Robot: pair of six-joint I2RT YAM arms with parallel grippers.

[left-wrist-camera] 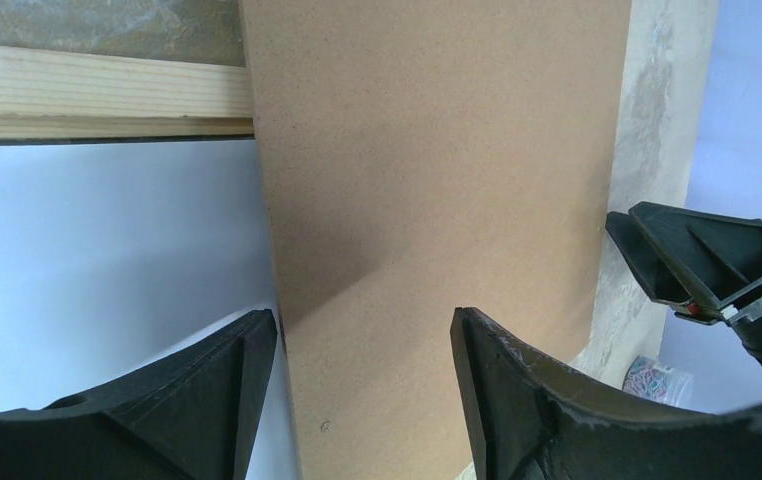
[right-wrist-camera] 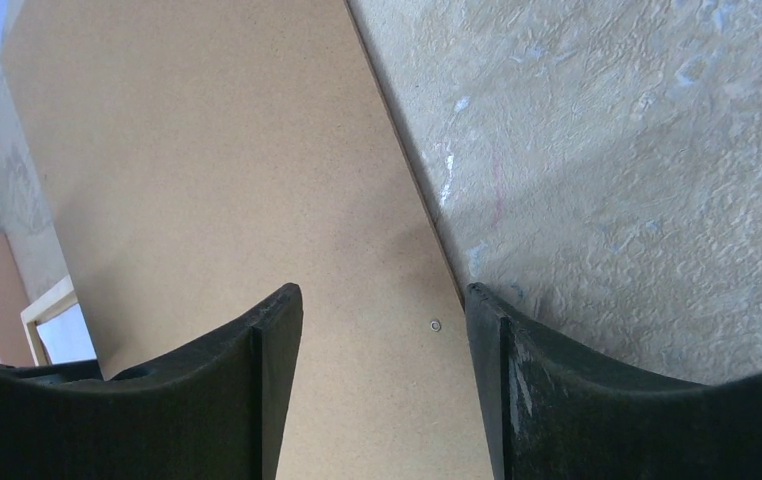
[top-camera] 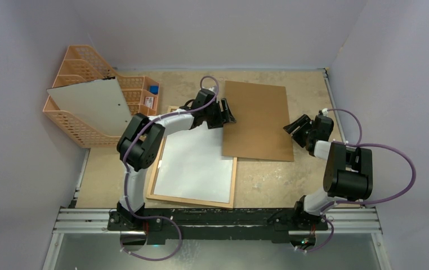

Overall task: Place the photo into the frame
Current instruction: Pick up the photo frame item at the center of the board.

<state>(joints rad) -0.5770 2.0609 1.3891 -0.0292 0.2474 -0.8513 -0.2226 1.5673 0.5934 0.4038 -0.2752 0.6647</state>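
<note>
Over hardboard panel (top-camera: 257,121) side edges: left gripper (top-camera: 229,114), right gripper (top-camera: 292,132), both fingers spread, empty. Photo (top-camera: 195,163) lies white-side-up inside frame (top-camera: 190,199). Risk: uneven lift tilts panel, and its edge drags photo askew.

Nothing legible anywhere: no text, brand, number or sign. Dark marks on a small white item (top-camera: 149,102) in a compartment of the orange mesh organizer (top-camera: 80,130), too small to read.
</note>
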